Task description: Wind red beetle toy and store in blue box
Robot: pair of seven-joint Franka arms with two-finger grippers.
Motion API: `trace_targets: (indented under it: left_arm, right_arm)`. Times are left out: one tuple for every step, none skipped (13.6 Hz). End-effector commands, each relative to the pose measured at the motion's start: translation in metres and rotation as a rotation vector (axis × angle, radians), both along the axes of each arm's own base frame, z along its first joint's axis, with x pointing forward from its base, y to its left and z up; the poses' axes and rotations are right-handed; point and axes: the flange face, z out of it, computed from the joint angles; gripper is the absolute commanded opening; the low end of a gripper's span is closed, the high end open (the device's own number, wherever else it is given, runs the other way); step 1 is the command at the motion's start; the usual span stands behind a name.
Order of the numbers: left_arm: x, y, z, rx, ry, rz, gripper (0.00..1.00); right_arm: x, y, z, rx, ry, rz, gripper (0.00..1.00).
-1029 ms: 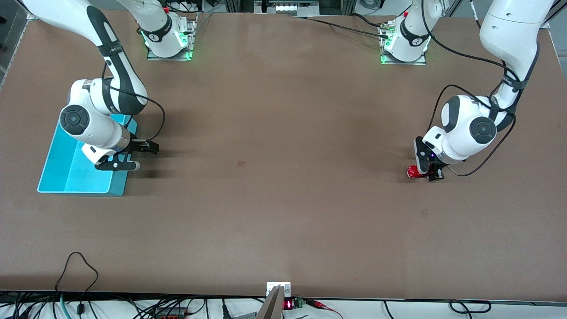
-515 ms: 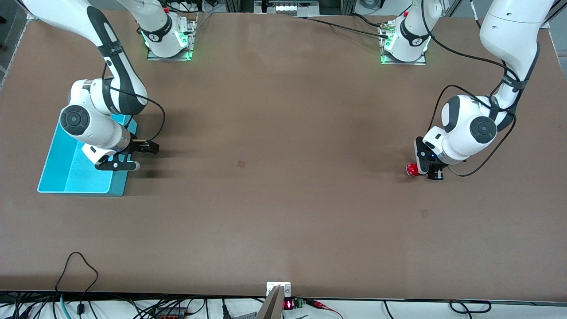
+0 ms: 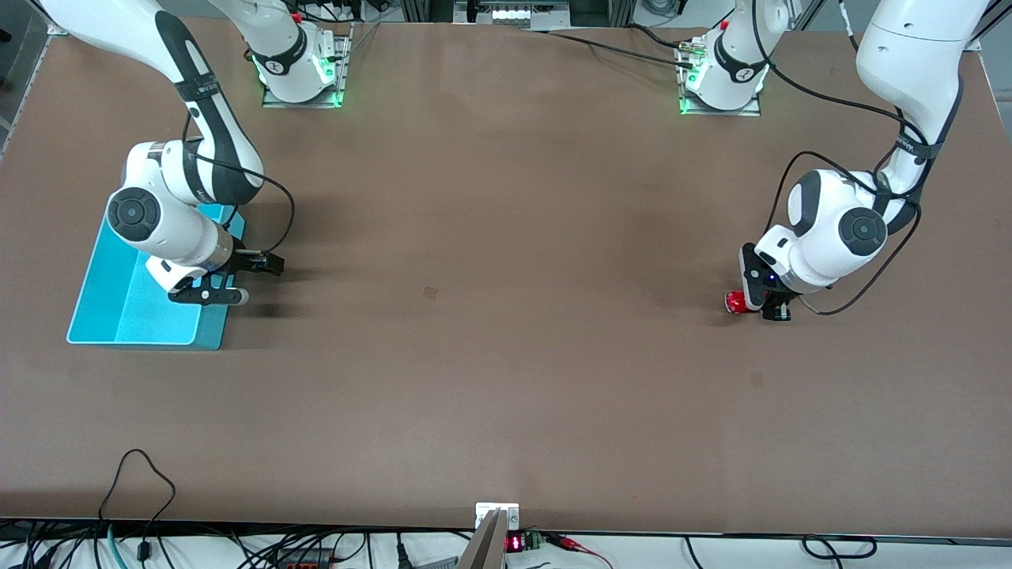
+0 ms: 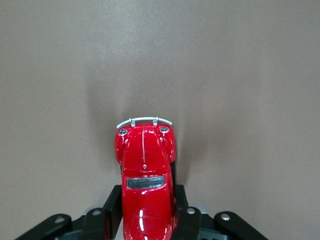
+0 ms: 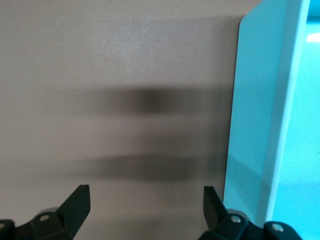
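The red beetle toy (image 3: 737,303) (image 4: 145,165) rests on the brown table at the left arm's end, its silvery bumper pointing away from the wrist camera. My left gripper (image 3: 771,307) (image 4: 146,210) is shut on the toy's rear body, a black finger pressed against each side. The blue box (image 3: 103,308) (image 5: 260,100) sits at the right arm's end of the table. My right gripper (image 3: 241,278) (image 5: 145,205) is open and holds nothing, well above the table beside the box's wall that faces the table's middle.
Two arm bases (image 3: 300,75) (image 3: 723,79) stand along the table's edge farthest from the front camera. Cables (image 3: 142,482) trail at the edge nearest that camera.
The left gripper's fingers have shut onto the toy's sides over the last second. The right arm has not moved.
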Motion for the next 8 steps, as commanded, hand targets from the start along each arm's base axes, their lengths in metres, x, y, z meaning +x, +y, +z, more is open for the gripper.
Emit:
trace_targets:
  left_arm:
    - [0.0, 0.002, 0.004, 0.008, -0.002, -0.044, 0.43]
    - [0.0, 0.002, 0.004, 0.008, -0.002, -0.052, 0.43]
    - [0.0, 0.003, 0.004, 0.008, -0.002, -0.054, 0.43]
    - [0.0, 0.003, 0.002, 0.008, 0.001, -0.052, 0.43]
    - [-0.001, 0.008, -0.001, 0.007, 0.006, -0.044, 0.43]
    - [-0.002, 0.01, -0.004, 0.006, 0.012, -0.04, 0.43]
    - [-0.003, 0.015, -0.007, 0.006, 0.016, -0.031, 0.43]
    - [-0.003, 0.025, -0.007, 0.005, 0.016, -0.014, 0.43]
  right_arm:
    - [0.001, 0.001, 0.002, 0.005, -0.01, -0.019, 1.0]
    - [0.001, 0.001, 0.002, 0.005, -0.01, -0.019, 1.0]
    - [0.001, 0.002, 0.002, 0.005, -0.01, -0.018, 1.0]
    - [0.002, 0.0, 0.002, 0.005, -0.015, -0.02, 1.0]
    - [0.004, 0.0, 0.003, 0.005, -0.016, -0.021, 1.0]
    - [0.004, -0.002, 0.003, 0.005, -0.015, -0.022, 1.0]
    - [0.004, -0.003, 0.003, 0.006, -0.016, -0.025, 1.0]
    - [0.004, -0.002, 0.003, 0.006, -0.016, -0.026, 1.0]
